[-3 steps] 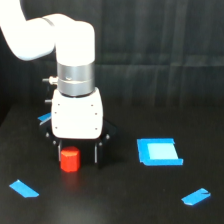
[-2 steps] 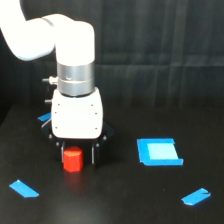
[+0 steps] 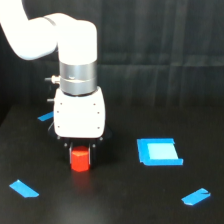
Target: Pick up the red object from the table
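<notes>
claw (image 3: 80, 150) closed on red object (image 3: 80, 160) (above table (image 3: 120, 200))

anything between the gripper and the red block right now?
Nothing visible. The gripper sits directly over the red block, whose top is tucked under the gripper body. The blue square patch and blue strips lie off to the sides on the table. Finger contact can't be judged.

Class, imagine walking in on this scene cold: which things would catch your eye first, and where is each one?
First comes the big white robot arm, reaching down from the upper part of the exterior view's left. Directly beneath it, the small red object sits at the gripper on the black table. Next is the bright blue square patch toward the exterior view's right, with blue tape strips scattered nearer the front.
</notes>
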